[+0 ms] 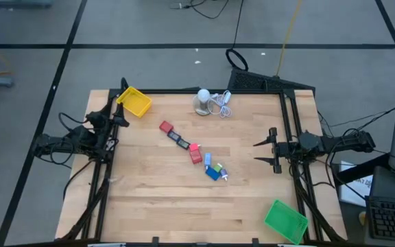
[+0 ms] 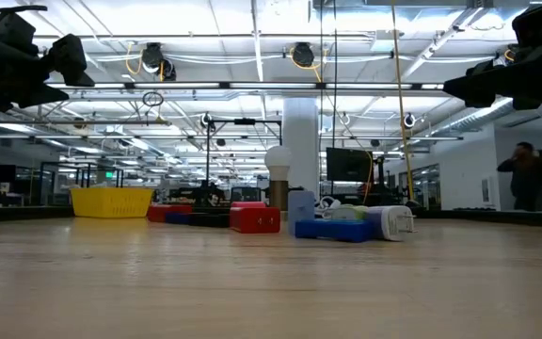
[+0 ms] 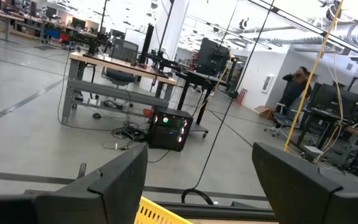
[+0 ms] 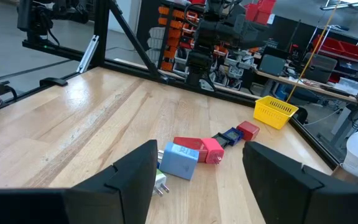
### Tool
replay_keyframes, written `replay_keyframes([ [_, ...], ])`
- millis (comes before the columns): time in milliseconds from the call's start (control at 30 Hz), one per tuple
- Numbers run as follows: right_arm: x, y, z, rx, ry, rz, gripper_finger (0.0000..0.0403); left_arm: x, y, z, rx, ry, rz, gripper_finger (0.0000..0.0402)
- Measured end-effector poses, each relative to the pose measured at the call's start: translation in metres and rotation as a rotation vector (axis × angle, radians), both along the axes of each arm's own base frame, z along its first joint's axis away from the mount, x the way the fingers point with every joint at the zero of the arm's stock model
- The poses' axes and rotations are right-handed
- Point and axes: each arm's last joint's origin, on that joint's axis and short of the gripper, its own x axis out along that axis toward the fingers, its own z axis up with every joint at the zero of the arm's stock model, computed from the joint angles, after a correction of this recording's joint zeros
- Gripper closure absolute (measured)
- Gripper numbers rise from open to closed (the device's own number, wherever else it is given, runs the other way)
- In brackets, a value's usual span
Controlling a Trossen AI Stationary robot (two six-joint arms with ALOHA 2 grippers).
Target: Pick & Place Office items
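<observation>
The office items lie in a slanting row at the table's middle: a red block (image 1: pixel 164 127), a dark flat rectangle (image 1: pixel 178 139), a pink bit (image 1: pixel 194 147), another red block (image 1: pixel 196 157) and blue blocks (image 1: pixel 214 171) with a small white plug (image 4: pixel 159 182). My right gripper (image 1: pixel 256 152) hovers open near the table's right edge and points left at the row (image 4: pixel 188 152). My left gripper (image 1: pixel 120 108) waits open at the left edge beside the yellow tray (image 1: pixel 134 101). Both show raised off the table in the low view.
The yellow tray sits at the far left corner and a green tray (image 1: pixel 285 221) at the near right corner. A white round object with coiled white cable (image 1: pixel 208 101) stands at the far edge. Bare wood lies between the row and both arms. A person (image 2: pixel 527 174) stands beyond the table.
</observation>
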Motion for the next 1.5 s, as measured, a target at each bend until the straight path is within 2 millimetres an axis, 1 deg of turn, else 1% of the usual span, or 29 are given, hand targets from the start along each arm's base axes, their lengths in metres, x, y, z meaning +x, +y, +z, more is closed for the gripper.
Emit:
replay_keyframes([
  [800, 0.0, 0.0, 0.0, 0.002, -0.001, 0.001, 0.0174, 0.0, 0.0, 0.0, 0.0, 0.0, 0.0, 0.0108],
  [867, 0.0, 0.0, 0.002, 0.061, -0.015, 0.009, 0.0175, 0.0, 0.0, 0.0, 0.0, -0.001, 0.0, 0.0108],
  [1000, -0.001, 0.002, 0.014, 0.344, -0.109, 0.09, 0.0175, 0.0, 0.0, 0.0, 0.0, 0.0, 0.0, 0.0108],
  [1100, -0.001, 0.002, 0.019, 0.535, -0.207, 0.13, 0.0175, 0.0, 0.0, 0.0, 0.0, -0.001, 0.0, 0.0108],
  [1200, -0.004, 0.001, 0.03, 0.701, -0.307, 0.176, 0.0175, 0.0, 0.0, 0.0, 0.0, 0.0, 0.0, 0.0108],
  [1267, -0.005, 0.001, 0.03, 0.73, -0.318, 0.165, 0.0175, 0.0, 0.0, 0.0, 0.0, 0.0, 0.0, 0.0108],
  [1367, -0.004, -0.002, 0.03, 0.72, -0.35, 0.065, 0.0175, 0.0, 0.0, 0.0, 0.0, 0.0, 0.0, 0.0108],
  [1500, -0.004, -0.005, 0.028, 0.589, -0.371, -0.058, 0.0175, 0.0, 0.0, 0.0, 0.0, 0.0, 0.0, 0.0108],
])
